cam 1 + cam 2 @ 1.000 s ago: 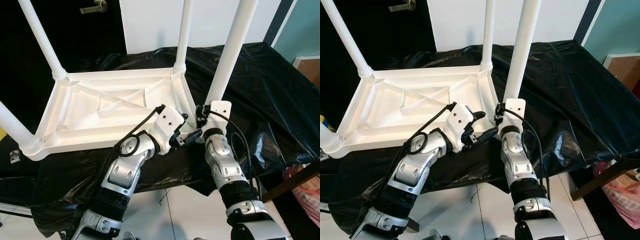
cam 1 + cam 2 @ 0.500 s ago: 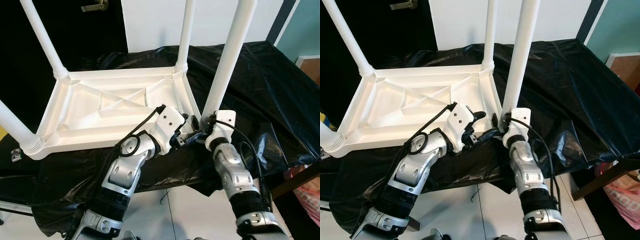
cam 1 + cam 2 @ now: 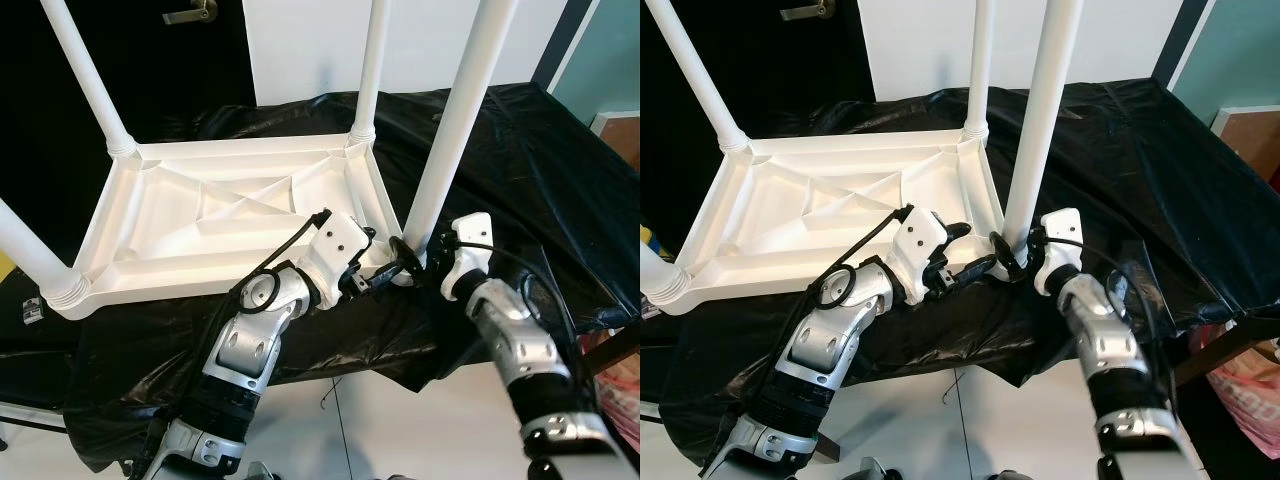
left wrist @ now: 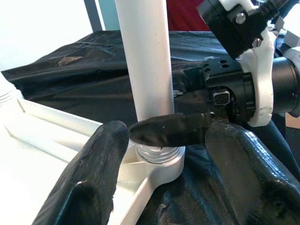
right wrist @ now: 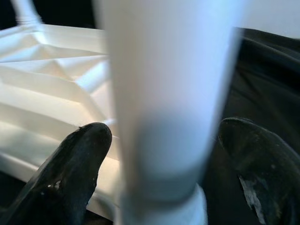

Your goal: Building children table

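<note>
Children's table (image 3: 230, 215) upside down on black sheet (image 3: 520, 170), legs up | right gripper (image 3: 405, 262) fingers spread around near-corner leg (image 3: 450, 130) base | left gripper (image 3: 372, 268) spread, just beside that corner

A work surface draped in a crinkled black plastic sheet (image 3: 520, 150) carries an upturned white children's table (image 3: 220, 215), its four legs pointing upward. The white table lies on the sheet's left half, its near-right corner beside the front edge; the sheet overhangs that edge.
</note>
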### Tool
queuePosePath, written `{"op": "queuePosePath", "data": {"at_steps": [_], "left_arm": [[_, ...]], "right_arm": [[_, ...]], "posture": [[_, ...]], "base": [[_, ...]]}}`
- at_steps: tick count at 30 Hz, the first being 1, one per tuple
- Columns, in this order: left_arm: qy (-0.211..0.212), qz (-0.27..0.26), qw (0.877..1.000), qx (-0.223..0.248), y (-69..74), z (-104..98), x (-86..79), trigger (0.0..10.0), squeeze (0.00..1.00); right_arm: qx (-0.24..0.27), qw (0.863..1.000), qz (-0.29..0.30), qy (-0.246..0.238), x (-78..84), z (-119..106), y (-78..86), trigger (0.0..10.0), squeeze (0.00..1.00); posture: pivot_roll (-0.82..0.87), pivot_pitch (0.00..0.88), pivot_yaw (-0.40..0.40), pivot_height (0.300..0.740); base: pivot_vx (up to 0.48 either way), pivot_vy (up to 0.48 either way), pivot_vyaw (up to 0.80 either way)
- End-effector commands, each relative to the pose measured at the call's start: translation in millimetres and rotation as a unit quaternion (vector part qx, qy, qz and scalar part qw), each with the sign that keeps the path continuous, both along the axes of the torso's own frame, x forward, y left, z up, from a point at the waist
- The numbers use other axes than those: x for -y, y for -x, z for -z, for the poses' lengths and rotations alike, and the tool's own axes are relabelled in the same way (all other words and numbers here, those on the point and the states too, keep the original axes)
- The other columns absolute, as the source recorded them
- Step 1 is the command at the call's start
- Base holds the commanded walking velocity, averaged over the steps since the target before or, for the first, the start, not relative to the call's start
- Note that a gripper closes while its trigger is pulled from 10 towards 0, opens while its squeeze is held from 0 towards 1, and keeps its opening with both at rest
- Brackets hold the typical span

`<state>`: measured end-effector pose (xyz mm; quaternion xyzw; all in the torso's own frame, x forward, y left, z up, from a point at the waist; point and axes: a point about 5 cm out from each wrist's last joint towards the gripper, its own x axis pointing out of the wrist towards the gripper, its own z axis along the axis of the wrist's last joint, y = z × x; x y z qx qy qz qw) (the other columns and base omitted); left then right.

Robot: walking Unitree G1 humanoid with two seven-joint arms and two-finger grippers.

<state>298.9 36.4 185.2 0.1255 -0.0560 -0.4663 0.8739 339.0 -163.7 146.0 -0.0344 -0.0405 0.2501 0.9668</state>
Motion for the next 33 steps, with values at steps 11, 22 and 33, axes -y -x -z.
{"op": "queuePosePath", "data": {"at_steps": [11, 22, 33], "left_arm": [[-0.001, -0.035, 0.999, -0.001, -2.7, 1.9, -5.4, 10.0, 0.0], [0.001, -0.035, 0.999, -0.001, -2.0, 1.1, -5.9, 10.0, 0.0], [0.0, -0.033, 0.999, 0.0, -2.5, 0.8, -5.4, 10.0, 0.0]], "right_arm": [[-0.024, 0.998, -0.038, 0.048, -10.1, 12.7, -11.4, 0.0, 0.0], [-0.04, 0.998, -0.027, 0.043, -3.1, 20.1, -13.1, 0.0, 0.0], [-0.06, 0.997, 0.041, 0.014, 0.3, 27.4, -14.5, 10.0, 0.0]], "posture": [[-0.01, 0.064, -0.006, 0.74], [-0.01, 0.064, 0.0, 0.74], [-0.01, 0.06, 0.001, 0.74]], "base": [[0.0, 0.0, 0.0], [0.0, 0.0, 0.0], [0.0, 0.0, 0.0]]}}
